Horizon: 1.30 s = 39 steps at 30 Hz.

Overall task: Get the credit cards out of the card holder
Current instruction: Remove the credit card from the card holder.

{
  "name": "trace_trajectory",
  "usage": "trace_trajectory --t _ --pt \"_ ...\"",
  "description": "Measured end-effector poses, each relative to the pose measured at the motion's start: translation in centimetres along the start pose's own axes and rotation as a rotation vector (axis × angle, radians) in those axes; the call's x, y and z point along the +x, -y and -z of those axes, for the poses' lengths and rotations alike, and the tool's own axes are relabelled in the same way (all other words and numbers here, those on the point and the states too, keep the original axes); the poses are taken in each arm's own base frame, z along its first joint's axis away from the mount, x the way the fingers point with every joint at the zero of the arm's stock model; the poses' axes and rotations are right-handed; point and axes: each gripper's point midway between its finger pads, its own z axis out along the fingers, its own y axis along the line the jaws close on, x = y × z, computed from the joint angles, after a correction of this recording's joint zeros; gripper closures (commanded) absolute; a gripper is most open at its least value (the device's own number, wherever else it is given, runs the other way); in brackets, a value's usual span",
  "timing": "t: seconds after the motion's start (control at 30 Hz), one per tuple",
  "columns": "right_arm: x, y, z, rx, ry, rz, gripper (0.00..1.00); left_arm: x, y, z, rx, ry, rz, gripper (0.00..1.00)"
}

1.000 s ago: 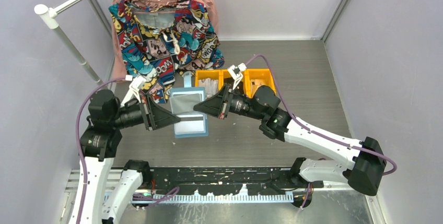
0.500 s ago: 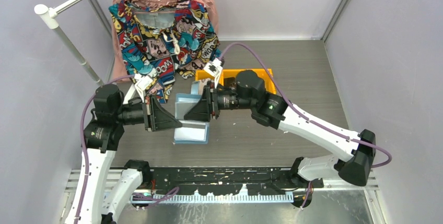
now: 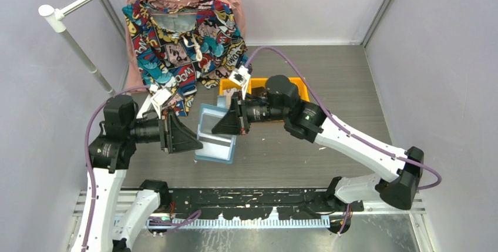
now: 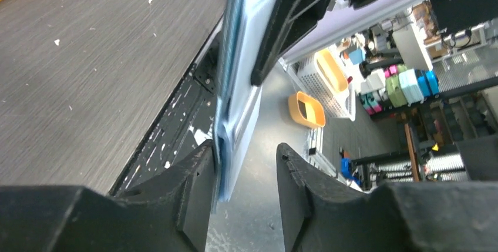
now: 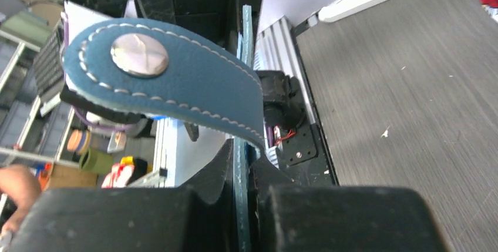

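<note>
The card holder (image 3: 215, 144), a teal-blue folding wallet, hangs open above the table between my two arms. My right gripper (image 3: 217, 128) is shut on its far cover. In the right wrist view the thin teal edge stands pinched in that gripper (image 5: 241, 149), and the snap tab (image 5: 176, 81) curls over it. My left gripper (image 3: 198, 141) is at the holder's near-left edge. In the left wrist view this gripper (image 4: 245, 153) is open; the card holder (image 4: 239, 93) leans on one finger (image 4: 197, 175), clear of the other. I cannot tell the credit cards apart from the pale inner sleeves.
Orange bins (image 3: 226, 86) stand behind the holder, mostly hidden by the right arm (image 3: 329, 134). A patterned shirt (image 3: 182, 34) hangs on a hanger at the back left beside a white rail (image 3: 76, 46). Grey walls close in on both sides.
The right arm turned its gripper, shut as before on the holder's far cover. The left gripper, shut on the holder before, has opened. The holder now tilts up towards the right gripper.
</note>
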Motion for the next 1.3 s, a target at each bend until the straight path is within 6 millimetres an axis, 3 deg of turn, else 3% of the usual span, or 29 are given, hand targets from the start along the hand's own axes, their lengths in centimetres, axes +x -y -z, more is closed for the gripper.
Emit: trace_trajectory --t 0.27,0.4,0.63,0.67,0.7,0.77,0.83,0.97,1.03,1.1,1.17,1.3 --pt "-2.9 0.4 1.5 -0.061 0.388 -0.095 0.99 -0.4 -0.4 -0.6 0.043 0.095 0.116 0.60" --pt "-4.3 0.6 1.9 -0.082 0.530 -0.131 0.99 -1.7 -0.7 -1.0 0.065 0.127 0.189 0.71" --pt "-4.7 1.4 2.1 -0.062 0.674 -0.165 0.99 -3.7 0.2 -1.0 0.104 0.167 0.216 0.88" --pt "-4.6 1.4 2.2 -0.062 0.689 -0.170 0.96 -3.9 0.3 -1.0 0.106 0.169 0.221 0.91" --pt "-4.6 1.3 2.2 -0.067 0.702 -0.173 0.86 -3.9 0.3 -1.0 0.107 0.169 0.225 0.92" --pt "-4.6 1.2 2.3 -0.077 0.719 -0.184 0.53 -3.9 0.3 -1.0 0.108 0.169 0.224 0.95" --pt "-4.7 1.5 2.3 -0.071 0.734 -0.210 0.30 -4.0 -0.1 -1.1 0.097 0.171 0.237 0.98" --pt "-4.4 5.3 3.7 0.090 0.741 -0.285 0.24 -4.2 -1.5 -1.1 0.036 0.155 0.231 1.00" --pt "-4.9 7.8 6.3 0.211 0.773 -0.311 0.24 -4.6 -2.1 -1.0 -0.006 0.147 0.196 1.00" --pt "-5.6 9.0 9.4 0.318 0.814 -0.309 0.27 -4.6 -3.1 -1.0 -0.054 0.132 0.168 1.00" --pt "-6.5 8.3 11.5 0.369 0.828 -0.280 0.28 -4.2 -3.8 -0.9 -0.094 0.114 0.144 1.00" --pt "-8.9 3.2 12.2 0.295 0.755 -0.180 0.28 -2.8 -5.0 -0.7 -0.145 0.061 0.107 1.00"
